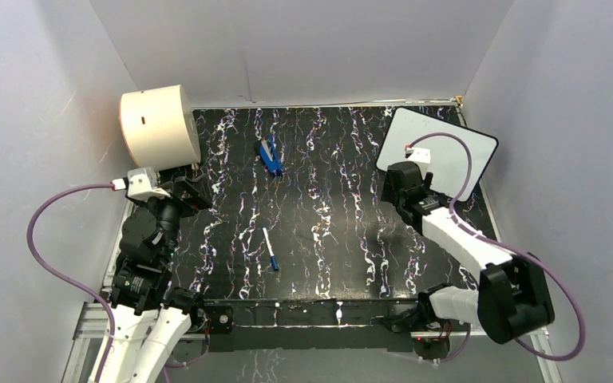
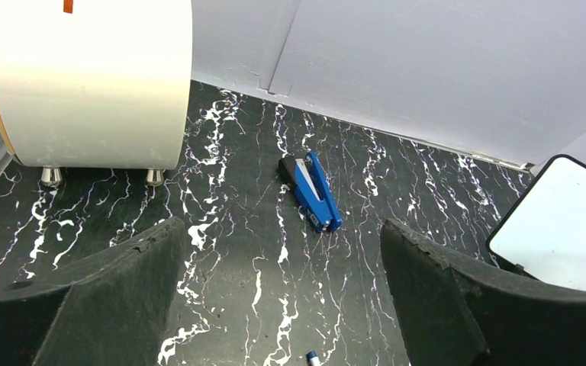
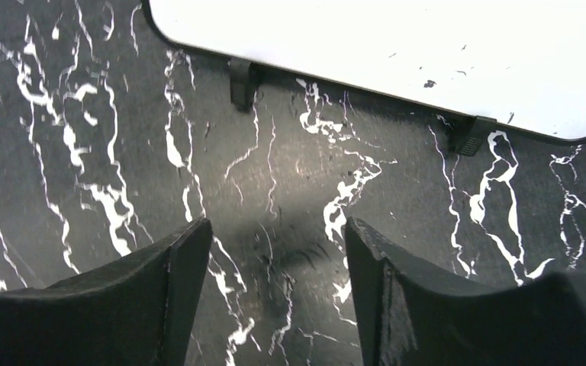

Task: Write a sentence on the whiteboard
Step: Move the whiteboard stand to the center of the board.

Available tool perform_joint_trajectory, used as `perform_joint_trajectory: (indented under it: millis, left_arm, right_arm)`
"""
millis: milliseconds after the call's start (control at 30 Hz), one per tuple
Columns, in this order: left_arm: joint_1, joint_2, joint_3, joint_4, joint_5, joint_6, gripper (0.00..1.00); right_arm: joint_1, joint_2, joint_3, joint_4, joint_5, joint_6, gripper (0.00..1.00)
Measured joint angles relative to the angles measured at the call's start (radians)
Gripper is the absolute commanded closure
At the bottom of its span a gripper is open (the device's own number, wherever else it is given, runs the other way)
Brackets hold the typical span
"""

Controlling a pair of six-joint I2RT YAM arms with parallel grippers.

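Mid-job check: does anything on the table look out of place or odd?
The whiteboard sits skewed to the table edges, far right, blank where visible apart from a few dark specks. The marker pen lies loose mid-table; left gripper and right gripper are open, empty.
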Motion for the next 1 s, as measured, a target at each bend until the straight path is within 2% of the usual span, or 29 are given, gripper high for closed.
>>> perform_joint_trajectory:
  millis: [400, 1000]
  left_arm:
    - [-0.003, 0.021, -0.011, 0.0, 0.021, 0.008, 0.05]
    - [-0.003, 0.037, -0.011, 0.0, 0.03, 0.016, 0.05]
  right_arm:
    - [0.0, 0.25, 0.095, 0.18, 0.107, 0.085, 0.52]
    - [0.0, 0.533, 0.23, 0.245, 0.169, 0.126, 0.57]
